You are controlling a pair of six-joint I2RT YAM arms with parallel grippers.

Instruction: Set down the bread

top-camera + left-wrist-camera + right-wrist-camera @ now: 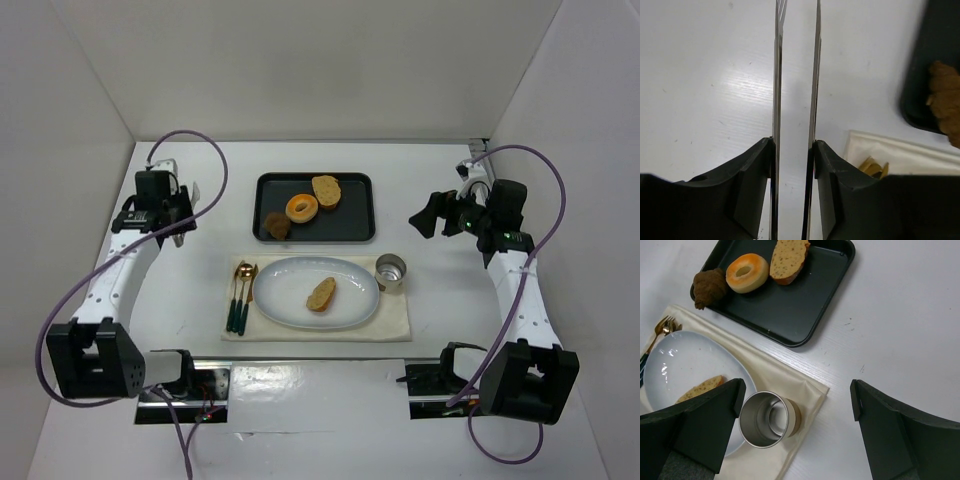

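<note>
While lying flat on the white oval plate [270,278], a little right of its middle, points the bread [321,294] with its long axis toward the far right, touching nothing else. Under the plate, a cream cloth [395,322] on the tabletop [440,160]; a gold spoon and fork [243,285] just left of the plate, a steel cup [390,272] just right. Beyond the cloth, on a black tray [355,228]: an orange ring bun [301,208], a larger pale slice [326,190] and a dark brown pastry [277,226].

On the left, slopes up and forward from the near base, wrist over bare tabletop left of the tray. Grips metal tongs [776,100] with the left fingers [750,185], pressed against the outside of both blades; a narrow gap between the blades, with nothing in it.

On the right, rises from the near base, elbow bent, wrist turned inward toward the tray. Spreads the right fingers [705,425] wide, holding nothing, above the cloth's edge near the cup.
</note>
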